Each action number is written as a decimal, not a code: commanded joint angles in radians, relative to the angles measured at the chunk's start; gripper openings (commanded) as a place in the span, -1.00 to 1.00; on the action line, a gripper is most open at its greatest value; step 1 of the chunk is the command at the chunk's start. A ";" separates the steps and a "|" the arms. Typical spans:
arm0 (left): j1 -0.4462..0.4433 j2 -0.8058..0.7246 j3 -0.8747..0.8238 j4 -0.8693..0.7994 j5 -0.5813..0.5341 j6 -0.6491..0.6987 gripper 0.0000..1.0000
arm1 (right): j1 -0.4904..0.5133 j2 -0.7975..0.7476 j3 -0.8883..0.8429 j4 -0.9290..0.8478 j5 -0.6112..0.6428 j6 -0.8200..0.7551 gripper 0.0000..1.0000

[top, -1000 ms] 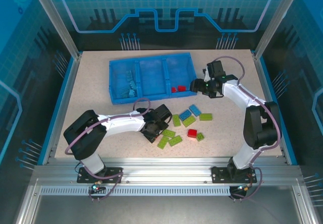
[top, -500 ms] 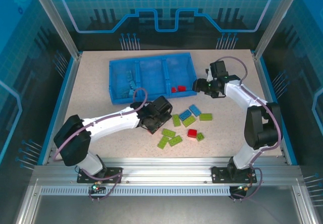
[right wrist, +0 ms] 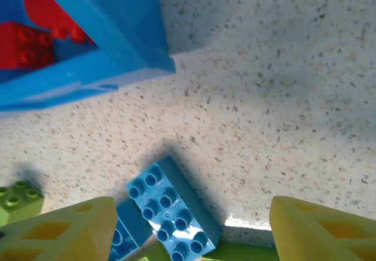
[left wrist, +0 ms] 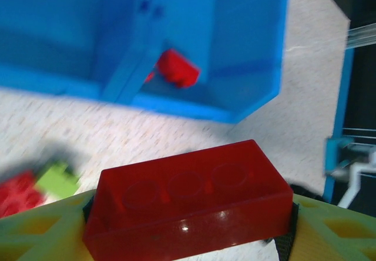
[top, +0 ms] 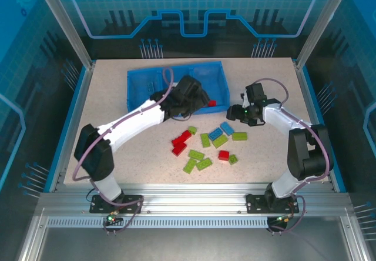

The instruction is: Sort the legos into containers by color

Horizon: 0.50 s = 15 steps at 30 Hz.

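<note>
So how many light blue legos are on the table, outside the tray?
2. One light blue lego and a second lie side by side near the right gripper; arms may hide others.

The top external camera looks down from above and behind the arm bases, taking in the whole table (top: 106, 90) from afar. The left wrist camera, close over a held red brick (left wrist: 188, 205), faces the near right corner of the blue tray (left wrist: 247, 49); the right wrist camera (very near the tabletop) looks down on that same corner.
</note>
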 commanded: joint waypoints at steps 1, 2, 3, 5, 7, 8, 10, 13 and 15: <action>0.036 0.106 0.111 0.024 0.103 0.150 0.44 | 0.022 -0.028 -0.012 0.019 0.015 -0.078 0.39; 0.049 0.145 0.147 0.021 0.120 0.163 0.44 | 0.028 -0.017 -0.005 0.004 0.020 -0.089 0.39; 0.059 0.178 0.179 0.026 0.135 0.174 0.45 | 0.030 -0.007 0.000 -0.006 0.015 -0.096 0.39; 0.083 0.260 0.265 0.023 0.165 0.204 0.44 | 0.041 0.006 0.002 -0.017 0.009 -0.108 0.37; 0.101 0.337 0.355 0.005 0.194 0.224 0.44 | 0.056 0.015 0.005 -0.026 0.006 -0.119 0.36; 0.110 0.381 0.399 -0.012 0.208 0.229 0.44 | 0.064 0.018 0.005 -0.033 0.013 -0.125 0.34; 0.122 0.448 0.483 -0.040 0.236 0.231 0.44 | 0.081 0.030 0.015 -0.052 0.031 -0.138 0.30; 0.130 0.499 0.535 -0.035 0.250 0.229 0.44 | 0.104 0.053 0.026 -0.078 0.051 -0.162 0.25; 0.135 0.508 0.545 -0.025 0.245 0.226 0.44 | 0.116 0.067 0.037 -0.102 0.071 -0.171 0.24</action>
